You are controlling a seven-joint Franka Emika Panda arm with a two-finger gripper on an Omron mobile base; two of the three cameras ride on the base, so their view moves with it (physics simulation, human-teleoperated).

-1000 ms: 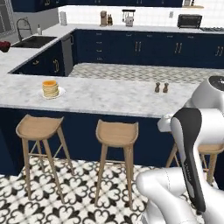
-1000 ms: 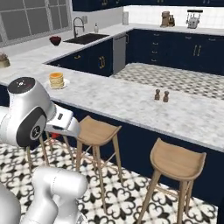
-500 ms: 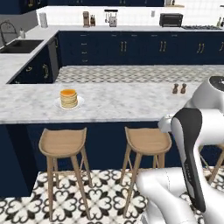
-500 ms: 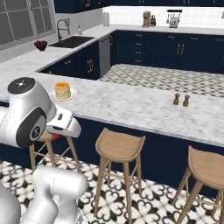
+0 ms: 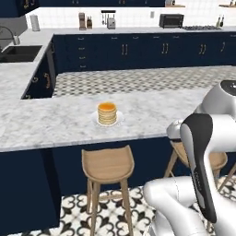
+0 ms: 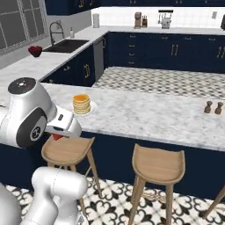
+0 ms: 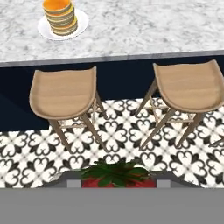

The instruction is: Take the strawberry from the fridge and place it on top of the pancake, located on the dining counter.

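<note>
The strawberry (image 7: 114, 175), red with green leaves, sits between my fingertips, and the gripper (image 7: 116, 183) is shut on it. In the right base view the gripper (image 6: 59, 134) hangs below the edge of the dining counter (image 6: 145, 115), with a bit of red strawberry (image 6: 56, 137) showing under it. The pancake (image 6: 81, 103) stack stands on its white plate on the marble slab, ahead of the hand and higher. It also appears as the pancake (image 5: 107, 113) on the dining counter (image 5: 50, 126) and the pancake (image 7: 60, 17) at the top left. The fridge is out of view.
Wooden stools (image 7: 64, 92) (image 7: 189, 85) stand under the counter edge, directly between hand and slab. Two shakers (image 6: 213, 107) stand on the counter to the right. A sink (image 6: 66, 45) and a dark red bowl (image 6: 35, 50) sit on the far worktop.
The base has driven, so the whole scene has shifted: the pancake now lies closer and more central in both base views. The gripper stays shut on the strawberry.
</note>
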